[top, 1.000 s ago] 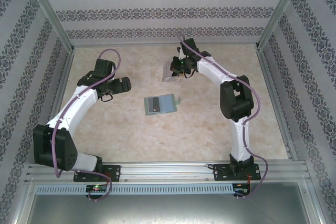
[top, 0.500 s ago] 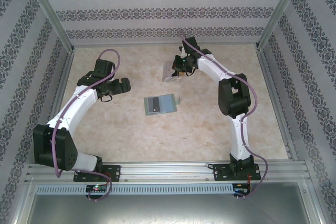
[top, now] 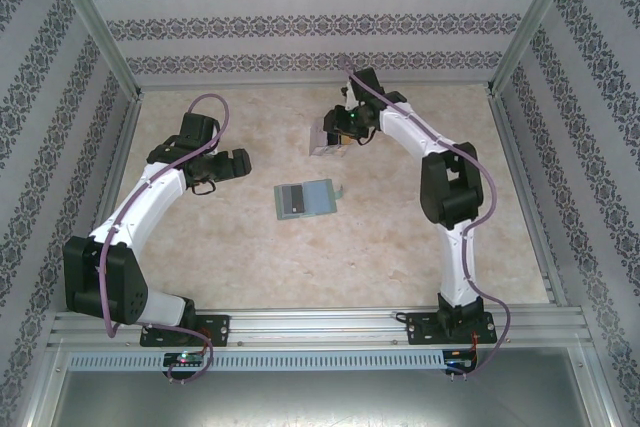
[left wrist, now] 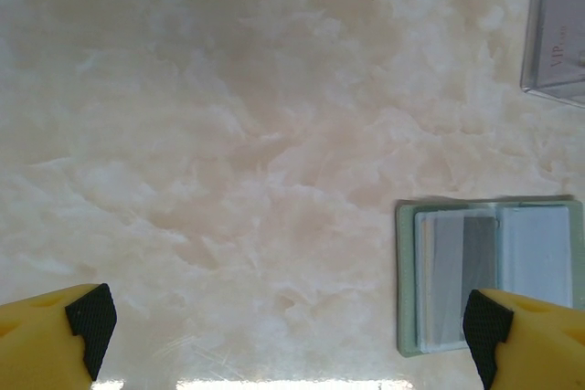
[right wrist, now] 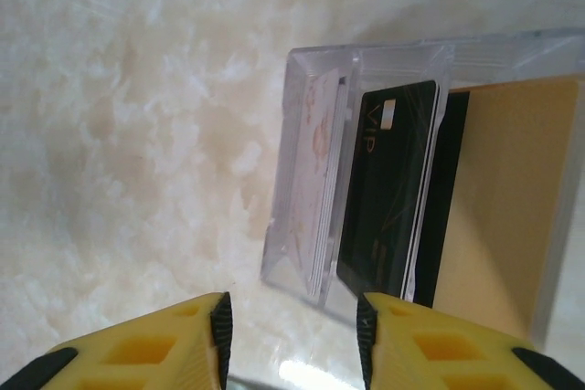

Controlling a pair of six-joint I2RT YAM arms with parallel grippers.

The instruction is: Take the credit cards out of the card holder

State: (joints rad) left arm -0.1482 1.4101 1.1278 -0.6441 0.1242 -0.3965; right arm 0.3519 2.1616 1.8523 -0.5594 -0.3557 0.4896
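The grey-green card holder (top: 305, 198) lies open and flat at mid-table, its pale blue-grey lining (left wrist: 539, 267) up; a grey card (left wrist: 462, 271) shows in one pocket. My left gripper (top: 240, 163) hangs left of it, open and holding nothing; in the left wrist view (left wrist: 288, 335) its right fingertip (left wrist: 484, 326) overlaps the holder's near edge. My right gripper (right wrist: 292, 335) is open above the near corner of a clear plastic tray (right wrist: 306, 226). In the tray stand a black card (right wrist: 388, 189), an orange-yellow card (right wrist: 507, 216) and pale pink-printed cards (right wrist: 315, 152).
The clear tray (top: 328, 139) sits at the back centre of the marbled table (top: 250, 247), beyond the card holder; its corner (left wrist: 556, 29) shows in the left wrist view. Patterned walls and metal posts (top: 95, 22) ring the table.
My right arm's wrist has shifted slightly towards the back over the clear tray. The left arm and the card holder have not moved.
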